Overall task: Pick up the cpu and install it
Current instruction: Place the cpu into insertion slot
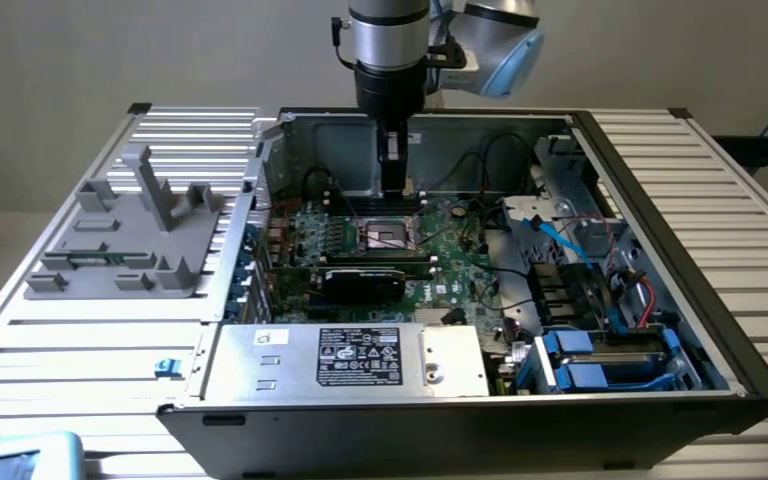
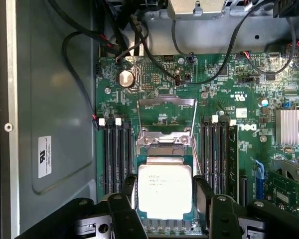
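Case [image 1: 464, 430] on slatted metal table [image 1: 718, 200], grey wall [image 1: 157, 50]; pincer [image 2: 166, 185] grips cpu [image 2: 164, 194]

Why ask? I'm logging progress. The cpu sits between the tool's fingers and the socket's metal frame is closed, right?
No: the metal frame stands open, as the wrist view shows. The cpu does sit between the fingers of the tool.

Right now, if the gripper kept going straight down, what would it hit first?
Most likely the open socket on the motherboard, which looks to be directly below. The gripper holds the cpu between its fingers, so the chip would touch first; how much gap remains is hard to judge.
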`<state>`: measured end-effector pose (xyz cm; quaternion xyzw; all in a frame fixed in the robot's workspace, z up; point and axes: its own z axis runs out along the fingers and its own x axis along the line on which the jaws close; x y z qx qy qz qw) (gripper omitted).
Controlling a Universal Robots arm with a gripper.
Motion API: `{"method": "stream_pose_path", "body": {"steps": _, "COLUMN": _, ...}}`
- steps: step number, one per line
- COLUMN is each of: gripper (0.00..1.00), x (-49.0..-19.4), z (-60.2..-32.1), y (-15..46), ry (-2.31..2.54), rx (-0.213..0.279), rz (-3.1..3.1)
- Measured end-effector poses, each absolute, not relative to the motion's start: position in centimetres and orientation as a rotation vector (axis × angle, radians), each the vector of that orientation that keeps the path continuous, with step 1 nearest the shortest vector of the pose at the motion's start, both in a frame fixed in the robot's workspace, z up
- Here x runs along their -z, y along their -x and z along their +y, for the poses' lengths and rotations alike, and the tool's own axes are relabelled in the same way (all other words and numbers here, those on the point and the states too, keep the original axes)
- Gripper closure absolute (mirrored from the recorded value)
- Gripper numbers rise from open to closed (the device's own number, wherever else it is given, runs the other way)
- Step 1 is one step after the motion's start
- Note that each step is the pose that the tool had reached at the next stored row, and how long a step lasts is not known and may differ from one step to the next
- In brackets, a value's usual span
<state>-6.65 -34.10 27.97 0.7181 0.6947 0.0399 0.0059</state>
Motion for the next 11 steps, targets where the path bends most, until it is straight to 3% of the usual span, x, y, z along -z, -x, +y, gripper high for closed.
{"method": "stream_pose_path", "body": {"steps": 7, "gripper": 0.45, "x": -26.8, "z": -34.0, "y": 6.7, "ry": -2.243, "rx": -0.115, "rz": 2.170}}
{"method": "stream_pose_path", "body": {"steps": 11, "gripper": 0.45, "x": -26.6, "z": -34.0, "y": 6.7, "ry": -2.227, "rx": -0.082, "rz": 2.157}}
